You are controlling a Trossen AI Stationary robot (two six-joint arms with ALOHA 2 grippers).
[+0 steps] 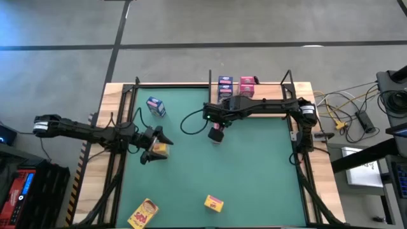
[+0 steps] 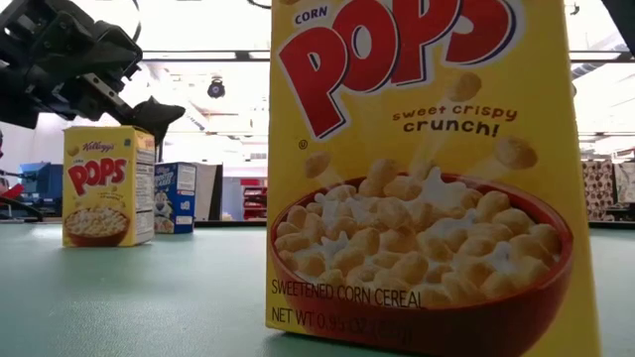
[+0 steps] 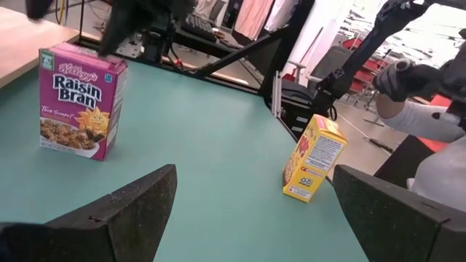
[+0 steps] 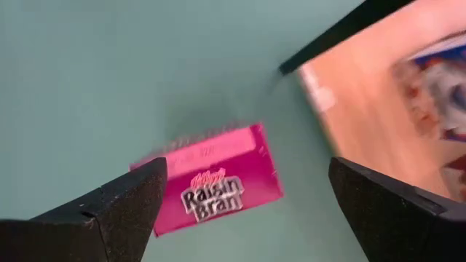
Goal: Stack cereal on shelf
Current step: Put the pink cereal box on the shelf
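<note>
Two blue cereal boxes [image 1: 224, 88] and two pink ones [image 1: 246, 85] stand on the wooden shelf [image 1: 267, 105] at the far edge. On the green surface: a pink Raisin Bran box [image 1: 217, 134] mid-far, a blue box [image 1: 156, 106] far left, yellow Pops boxes [image 1: 213, 203] near, one [image 1: 144, 212] lying flat.

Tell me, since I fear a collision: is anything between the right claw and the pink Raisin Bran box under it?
Nothing visible. The right claw hangs open above the Raisin Bran box, with only bare green mat around it. The shelf lies off to one side.
</note>
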